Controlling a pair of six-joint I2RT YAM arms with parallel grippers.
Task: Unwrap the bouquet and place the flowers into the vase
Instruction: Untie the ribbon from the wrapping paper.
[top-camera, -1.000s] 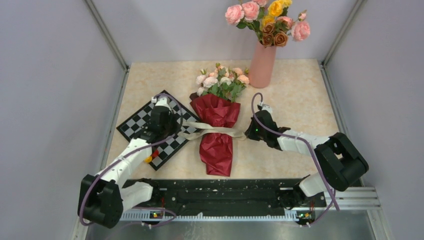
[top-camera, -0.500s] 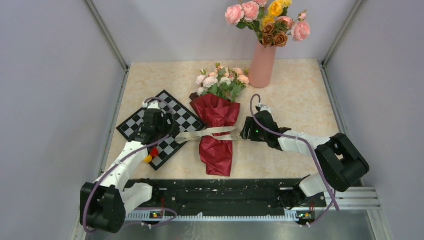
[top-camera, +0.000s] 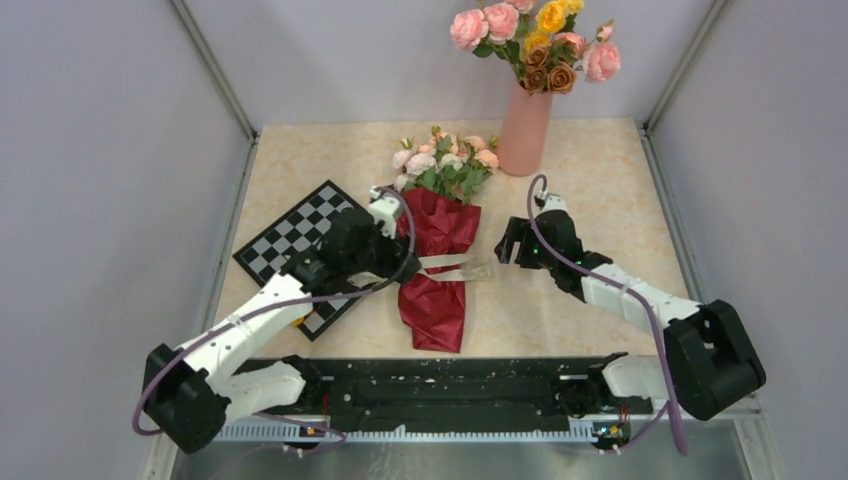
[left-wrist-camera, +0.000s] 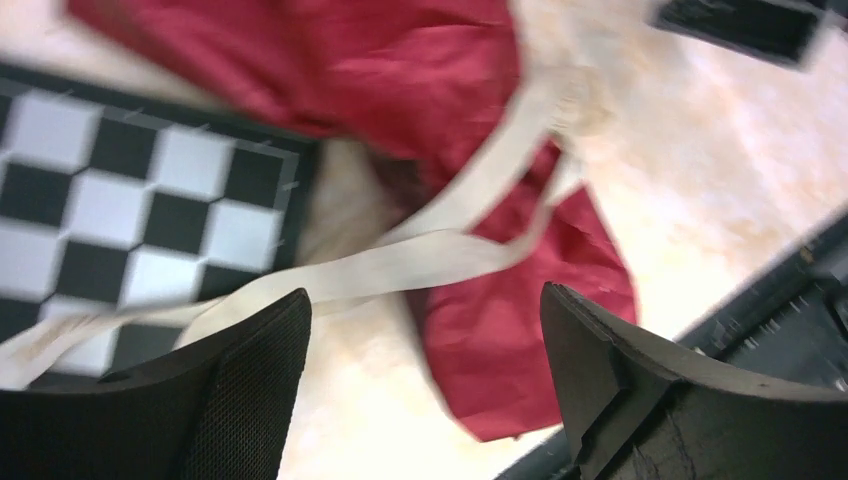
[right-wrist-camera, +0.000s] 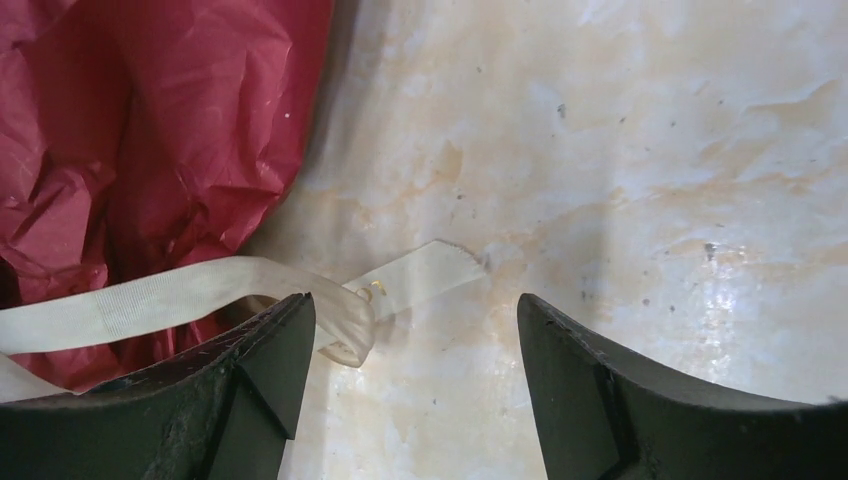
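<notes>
1. My left claw (left-wrist-camera: 425, 300) was pinched on a ribbon end out over the chessboard (top-camera: 290, 235) a second ago. It has now let go, stands wide with nothing in it, and has swung in beside the bouquet (top-camera: 435, 240).
2. The cream ribbon (left-wrist-camera: 400, 265) lies slack just ahead of that claw, across the dark red paper (left-wrist-camera: 400, 70), no longer pulled taut.
3. The bouquet lies between my two claws on the surface (right-wrist-camera: 650, 200), still wrapped, with its blooms pointing away from me.
4. My right claw (right-wrist-camera: 415, 305) has also released. The frayed ribbon end lies loose just ahead of it.
5. The salmon-pink vase (top-camera: 524, 130) stands beyond my right claw, already holding larger roses (top-camera: 530, 35).
6. I judge the tie loosened, so taking the ribbon off comes next.
</notes>
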